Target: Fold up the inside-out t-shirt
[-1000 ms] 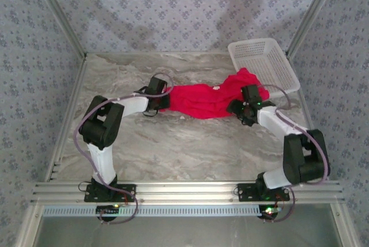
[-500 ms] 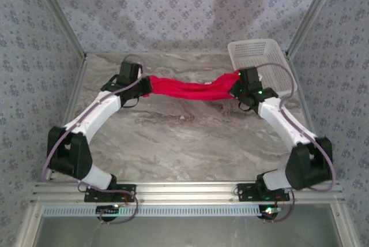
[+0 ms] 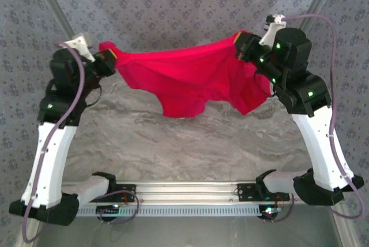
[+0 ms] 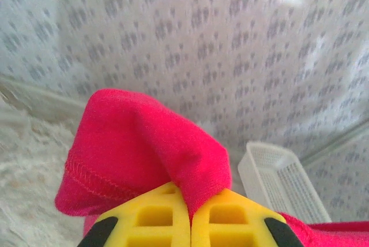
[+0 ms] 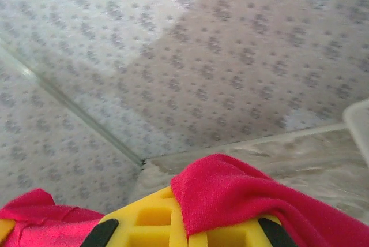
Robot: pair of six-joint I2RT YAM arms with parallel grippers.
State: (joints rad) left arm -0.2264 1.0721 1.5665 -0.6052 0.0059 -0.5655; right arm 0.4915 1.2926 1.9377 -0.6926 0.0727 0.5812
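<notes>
Shut tight on cloth: the left end effector (image 3: 107,62), high above the left side of the table (image 3: 190,143). From the left wrist, two yellow fingers (image 4: 155,218) pressed together, with a fold of the inside-out t-shirt (image 3: 184,77) pinched between them and a stitched hem (image 4: 92,180) just beside the left finger. Closed in the same way: the right end effector (image 3: 247,46), high above the right side of the table, with red cloth squeezed between its own yellow fingers (image 5: 150,218) and draped over the top of them.

Hanging in the air above the far half of the table, seemingly apart from the marble-pattern surface: the inside-out t-shirt, stretched from one end effector to the other. Upper edge nearly tight between the two grips. Middle part sagging down in a rounded flap above the centre of the table. Another flap hanging just below the right end effector. In the left wrist view, near the far right corner of the table, a white lattice basket (image 4: 282,180).
</notes>
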